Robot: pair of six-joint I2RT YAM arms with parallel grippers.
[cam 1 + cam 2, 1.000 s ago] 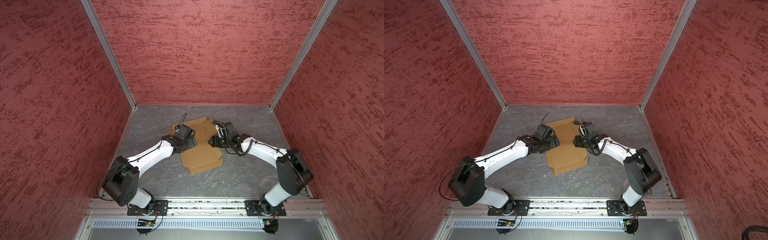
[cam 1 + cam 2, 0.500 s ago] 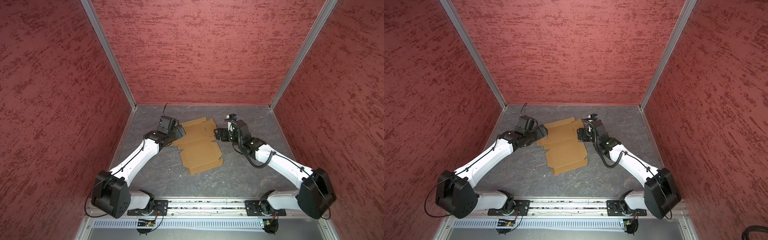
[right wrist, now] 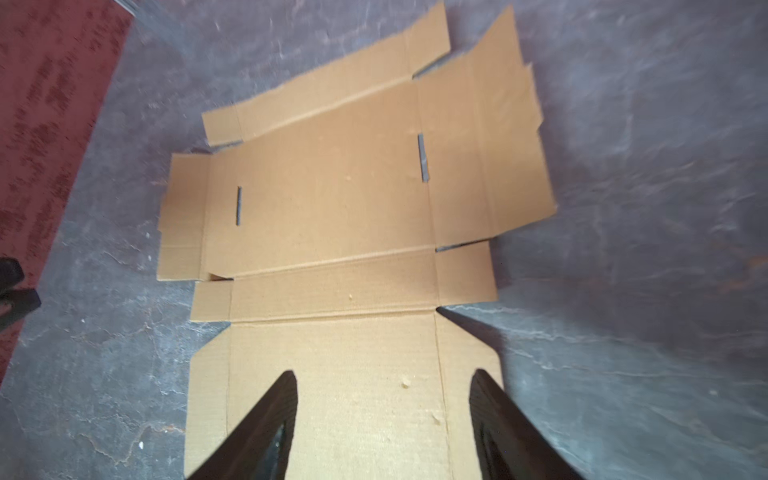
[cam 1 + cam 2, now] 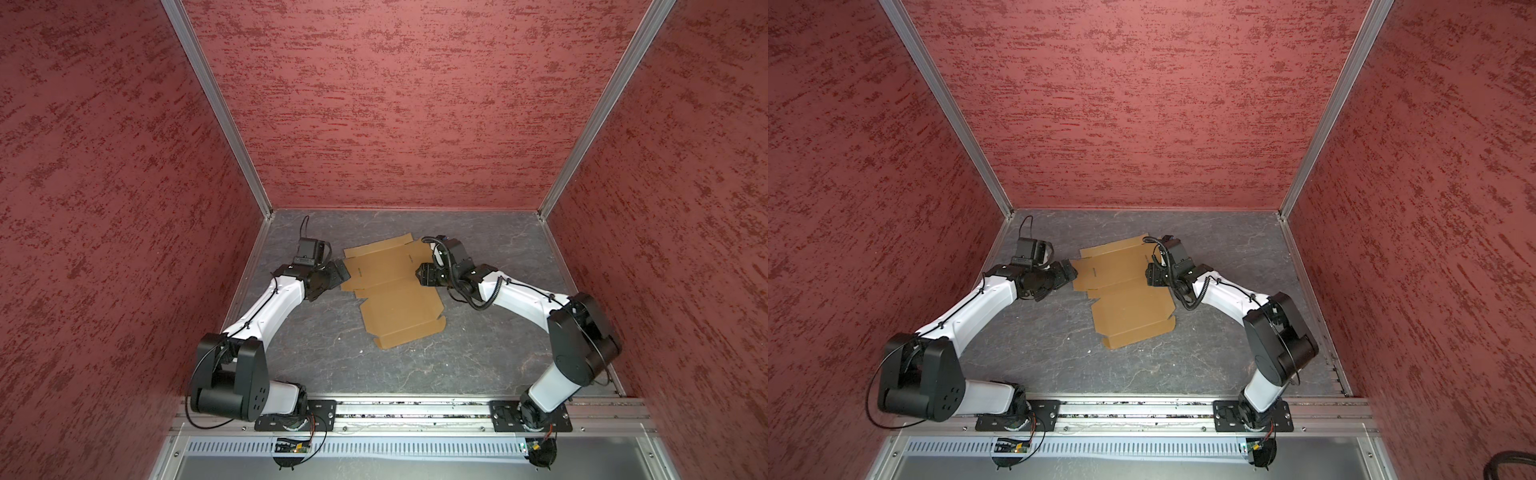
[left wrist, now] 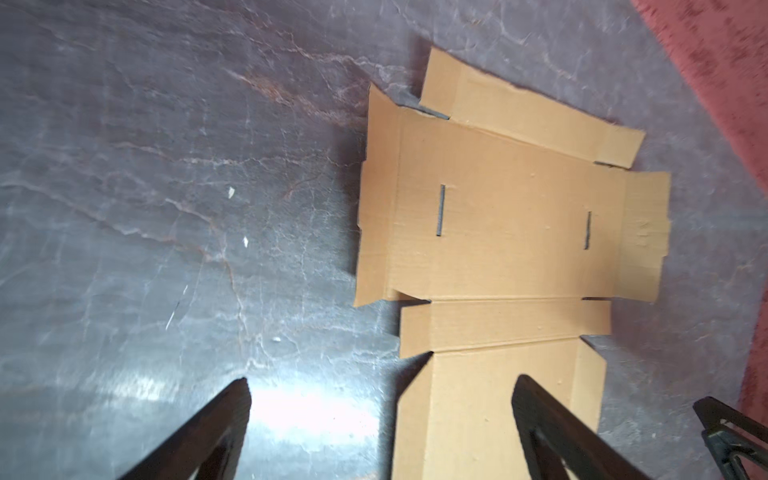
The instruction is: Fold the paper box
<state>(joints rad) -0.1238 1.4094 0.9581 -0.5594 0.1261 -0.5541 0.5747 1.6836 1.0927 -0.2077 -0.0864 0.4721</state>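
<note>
Both top views: paper box (image 4: 399,307) lies flat and unfolded on the table (image 4: 324,345), long axis far to near. Left gripper (image 4: 338,270) sits just beside its far-left edge; right gripper (image 4: 420,275) is over the far-right edge, so nearer. Both spread wide, holding nothing.

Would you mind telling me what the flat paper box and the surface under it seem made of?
The paper box: corrugated cardboard, matte tan, unprinted; faint fluting lines and pressed creases show. The tabletop: grey veined stone or a stone-look laminate, I cannot tell; slightly glossy, with a glare patch.
</note>
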